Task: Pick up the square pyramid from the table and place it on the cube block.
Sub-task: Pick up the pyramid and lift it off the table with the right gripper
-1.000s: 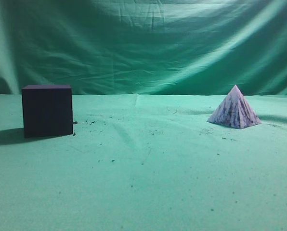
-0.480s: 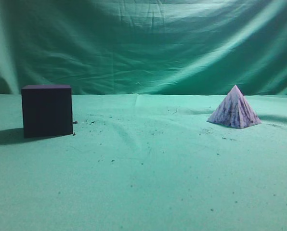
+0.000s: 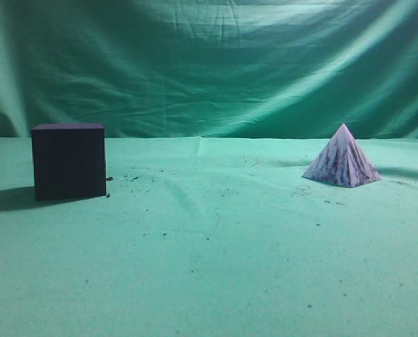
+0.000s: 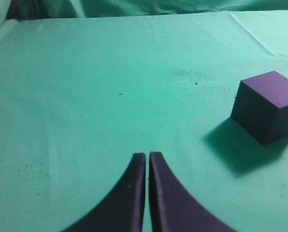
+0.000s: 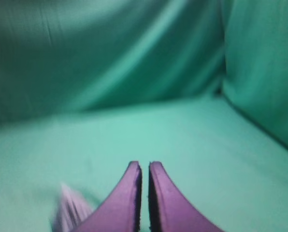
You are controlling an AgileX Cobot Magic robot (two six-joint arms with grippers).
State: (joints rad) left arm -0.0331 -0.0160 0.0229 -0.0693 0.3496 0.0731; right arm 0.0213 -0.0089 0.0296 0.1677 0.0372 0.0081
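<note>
The square pyramid (image 3: 342, 162), pale lilac with dark streaks, stands on the green table (image 3: 216, 253) at the right. It also shows blurred at the lower left of the right wrist view (image 5: 69, 210). The dark purple cube block (image 3: 69, 161) stands at the left, and at the right edge of the left wrist view (image 4: 267, 105). My left gripper (image 4: 147, 155) is shut and empty above bare cloth, left of the cube. My right gripper (image 5: 144, 165) is shut and empty, to the right of the pyramid. Neither gripper shows in the exterior view.
A draped green backdrop cloth (image 3: 209, 63) hangs behind the table and along the right side in the right wrist view (image 5: 265, 72). Small dark specks dot the table cloth.
</note>
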